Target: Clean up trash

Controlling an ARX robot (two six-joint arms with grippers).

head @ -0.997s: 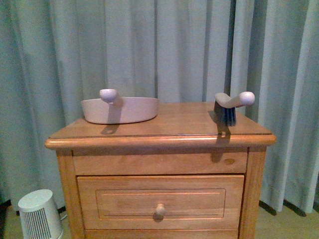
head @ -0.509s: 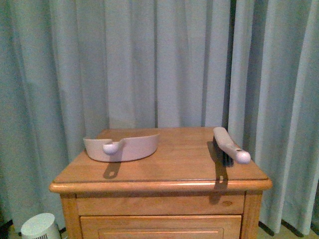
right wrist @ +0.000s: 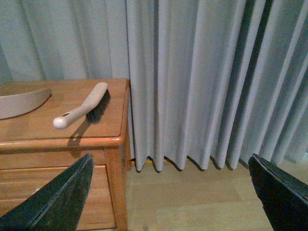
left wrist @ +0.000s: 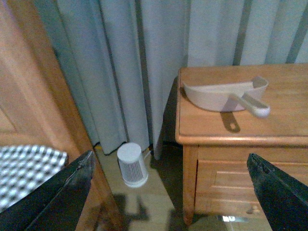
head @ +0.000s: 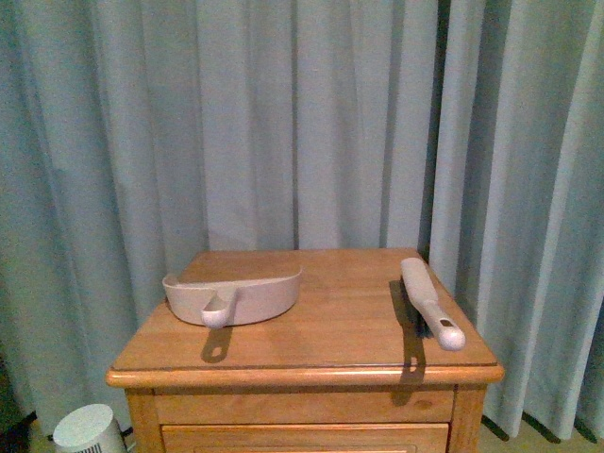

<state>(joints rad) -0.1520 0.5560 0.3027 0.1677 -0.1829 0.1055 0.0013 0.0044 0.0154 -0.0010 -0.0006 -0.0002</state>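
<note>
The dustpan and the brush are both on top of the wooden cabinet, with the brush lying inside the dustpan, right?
Not quite. Both are on top of the cabinet, but the brush lies apart from the dustpan, toward the right edge, with bare wood between them. The front view shows it.

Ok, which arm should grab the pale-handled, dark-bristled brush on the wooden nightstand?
Right, probably. The pale-handled brush lies along the right edge of the wooden nightstand, in front of the open right gripper; the left gripper faces the beige dustpan instead.
</note>
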